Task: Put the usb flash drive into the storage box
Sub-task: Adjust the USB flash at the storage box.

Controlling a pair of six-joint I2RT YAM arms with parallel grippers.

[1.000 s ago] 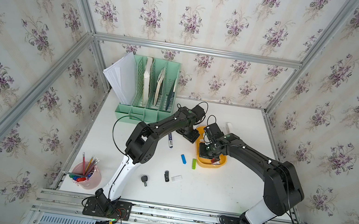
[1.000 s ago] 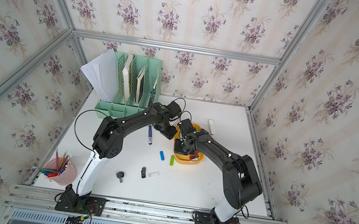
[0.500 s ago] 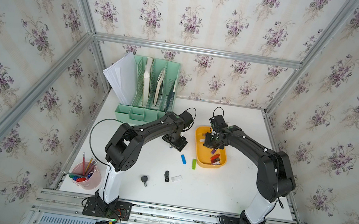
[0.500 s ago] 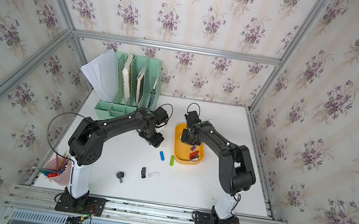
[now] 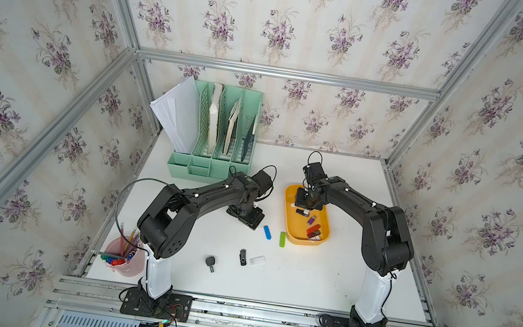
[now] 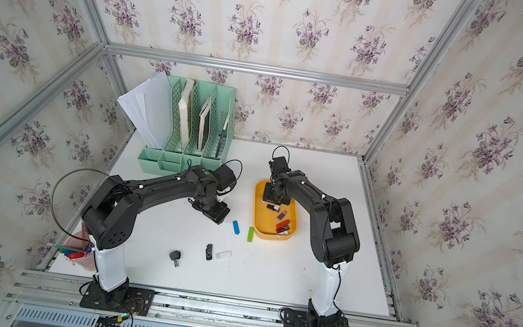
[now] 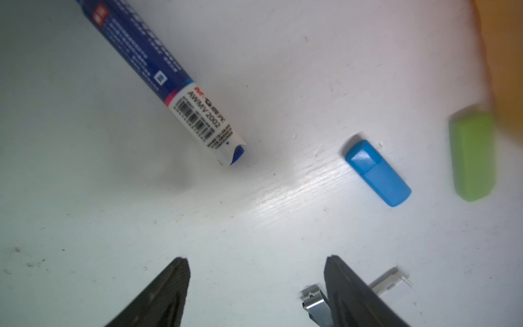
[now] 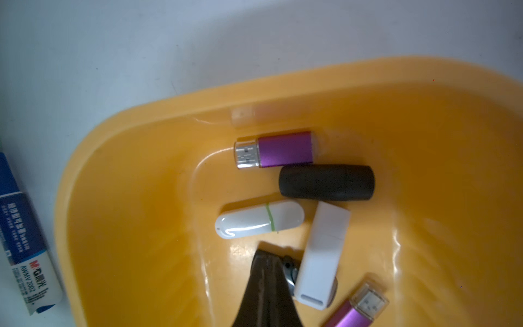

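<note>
The yellow-orange storage box (image 5: 284, 216) (image 8: 147, 175) lies right of the table's middle and holds several USB flash drives, among them a purple one (image 8: 283, 148), a black one (image 8: 325, 182) and a white one (image 8: 325, 249). My right gripper (image 5: 307, 203) (image 8: 267, 254) hangs shut over the box's far end. Left of the box, a blue drive (image 5: 267, 232) (image 7: 377, 172) and a green drive (image 5: 282, 239) (image 7: 472, 155) rest on the table. My left gripper (image 5: 252, 221) (image 7: 256, 263) is open just above the bare table beside the blue drive.
A blue-and-white marker (image 7: 167, 82) lies under my left arm. Nearer the front are a black swivel drive (image 5: 242, 256), a clear drive (image 5: 257, 260) and a small black key-like piece (image 5: 210, 263). A mint-green file organizer (image 5: 214, 139) stands at the back left, a pink pencil cup (image 5: 126, 258) at the front left.
My left gripper has drawn back from the box's far left corner to the table left of it. The right gripper has shifted toward the box's far end.
</note>
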